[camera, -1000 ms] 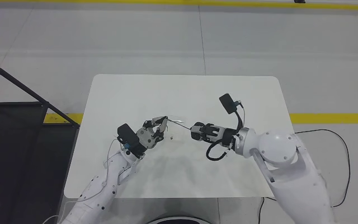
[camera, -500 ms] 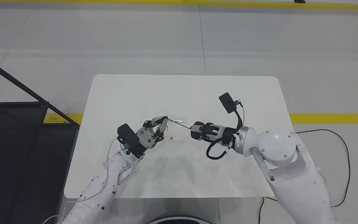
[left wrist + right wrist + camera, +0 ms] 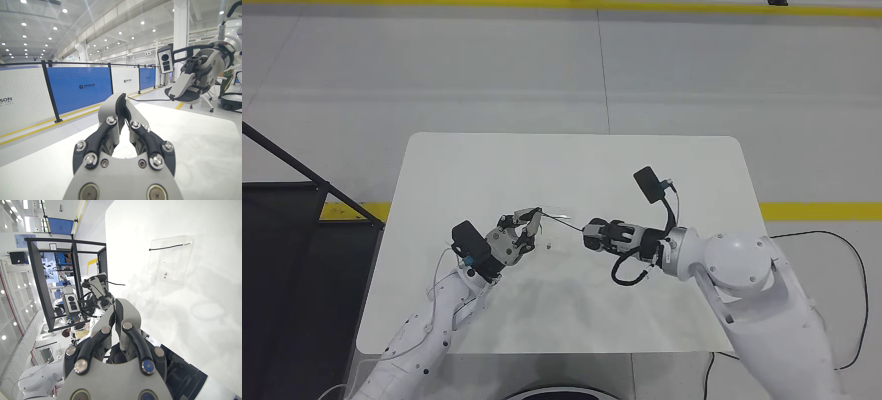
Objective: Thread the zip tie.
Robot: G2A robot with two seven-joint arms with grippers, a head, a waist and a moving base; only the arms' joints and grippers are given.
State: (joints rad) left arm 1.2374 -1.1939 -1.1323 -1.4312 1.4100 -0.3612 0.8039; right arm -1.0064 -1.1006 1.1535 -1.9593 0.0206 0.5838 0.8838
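**Item — zip tie [image 3: 151, 98].** Black strap, held clear of the tabletop [image 3: 662, 180] by the left pincer [image 3: 123, 96], whose pads are clamped on one end of it.

**Axis.** We log the strap as crosswise to that pincer's fingers. In the top view it points between 3 and 4 o'clock — straight at the right pincer [image 3: 587, 233].

**Right pincer.** It sits near, fingers drawn together. We cannot tell whether anything sits between them.

**Free tip.** It reaches about the right pincer's fingertips; we cannot say whether it touches or stops just short.

**Judgement.** We think the coming move turns on this line. The tip must be fed end-on along the same axis, and the right pincer is the nearer one to take it.
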